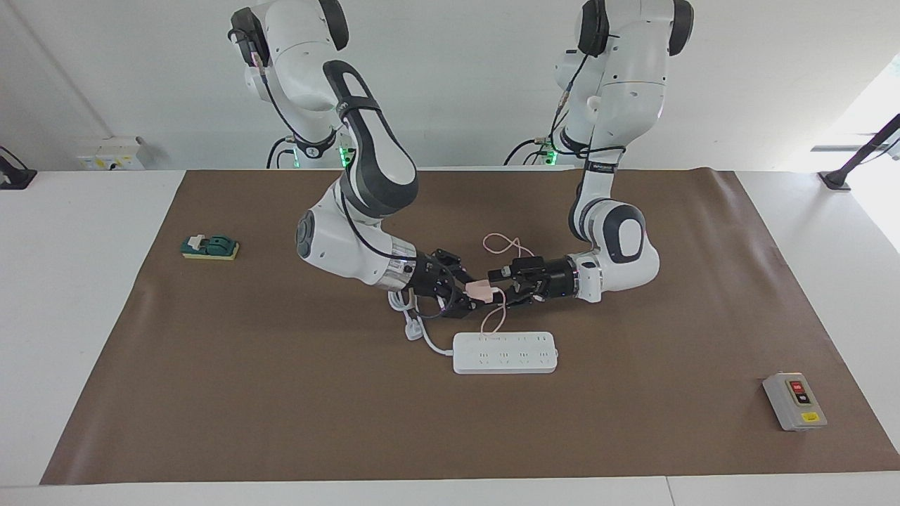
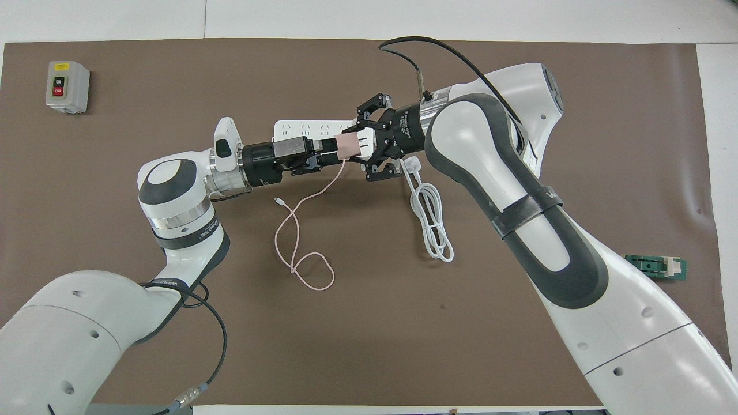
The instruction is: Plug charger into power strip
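Observation:
The pale pink charger (image 1: 479, 287) (image 2: 347, 145) is up in the air, held by my right gripper (image 1: 472, 289) (image 2: 355, 144), which is shut on it. It hangs over the mat beside the power strip's edge nearer to the robots. Its thin pink cable (image 1: 500, 244) (image 2: 297, 242) droops to the mat in a loop. My left gripper (image 1: 500, 284) (image 2: 330, 153) is level with the charger, just beside it, and looks open and empty. The white power strip (image 1: 505, 352) (image 2: 305, 128) lies flat on the brown mat, partly covered by both grippers in the overhead view.
The strip's thick white cord and three-pin plug (image 1: 415, 329) (image 2: 429, 222) lie under the right arm's wrist. A grey box with red and black buttons (image 1: 794, 400) (image 2: 67, 86) sits toward the left arm's end. A small green block (image 1: 209, 247) (image 2: 656, 267) sits toward the right arm's end.

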